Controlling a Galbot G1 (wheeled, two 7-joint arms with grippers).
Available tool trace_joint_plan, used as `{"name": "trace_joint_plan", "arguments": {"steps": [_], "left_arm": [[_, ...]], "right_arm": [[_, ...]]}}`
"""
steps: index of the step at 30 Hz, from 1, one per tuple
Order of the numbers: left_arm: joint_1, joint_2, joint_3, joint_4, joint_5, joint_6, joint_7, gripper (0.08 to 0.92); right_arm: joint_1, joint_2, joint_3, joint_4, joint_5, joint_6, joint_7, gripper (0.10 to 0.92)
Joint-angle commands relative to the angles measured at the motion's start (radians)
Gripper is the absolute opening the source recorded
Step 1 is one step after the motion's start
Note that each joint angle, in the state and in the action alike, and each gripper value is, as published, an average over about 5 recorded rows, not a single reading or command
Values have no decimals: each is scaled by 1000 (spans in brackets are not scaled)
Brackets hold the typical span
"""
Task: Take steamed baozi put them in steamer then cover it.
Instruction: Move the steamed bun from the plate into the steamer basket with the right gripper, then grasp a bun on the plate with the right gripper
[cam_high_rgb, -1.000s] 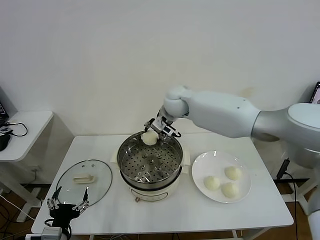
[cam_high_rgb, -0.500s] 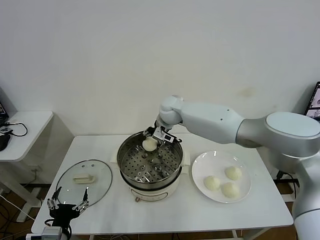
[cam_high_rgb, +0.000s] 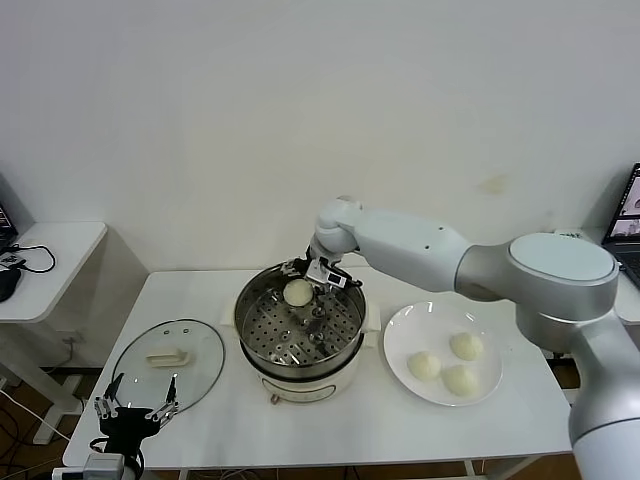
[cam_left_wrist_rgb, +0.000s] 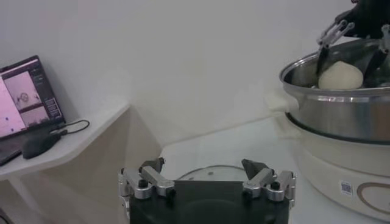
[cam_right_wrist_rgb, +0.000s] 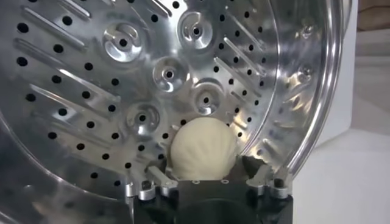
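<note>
Head view shows the white rectangular table (cam_high_rgb: 520, 420) carrying everything: the round shiny steel steamer (cam_high_rgb: 298, 335) on its white base at the centre, the round clear glass cover (cam_high_rgb: 168, 362) with its cream oblong handle lying flat to the robot's left of the pot, and a flat white round plate (cam_high_rgb: 398, 335) to its right. Three pale cream-white steamed buns (cam_high_rgb: 448, 365) sit on the plate; a fourth round pale bun (cam_high_rgb: 298, 291) is inside the steamer, at the far side of the perforated tray.

That fourth bun has been released by the right gripper (cam_high_rgb: 312, 286), which reaches down into the pot; the right wrist view shows the bun (cam_right_wrist_rgb: 202, 149) sitting between the two fingers just above or on the tray, and I cannot tell whether it touches. The step in hand looks like placing the first bun. Next, I judge, the arm needs to lift straight up clear of the steel rim before heading to the plate for another bun.

The left gripper (cam_high_rgb: 133, 412) hangs idle with fingers spread at the near table edge, just beside the cover.
</note>
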Motion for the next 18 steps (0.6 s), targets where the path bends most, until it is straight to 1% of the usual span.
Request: {"name": "trace_joint_plan", "arguments": {"steps": [1, 5, 10, 14, 18], "left_arm": [[0, 0, 0, -2, 1, 1, 0, 823], [-3, 2, 2, -11, 2, 5, 1, 823], [-4, 7, 4, -21, 2, 11, 4, 823], [-4, 13, 8, -32, 3, 17, 6, 823], [-7, 20, 8, -45, 1, 24, 10, 823]], "right_arm": [[135, -81, -9, 172, 278, -209, -131, 822], [197, -171, 7, 298, 389, -371, -181, 823], [241, -321, 26, 438, 451, -529, -212, 823], [258, -462, 23, 541, 468, -619, -226, 823], [251, -606, 21, 628, 437, -680, -231, 823]]}}
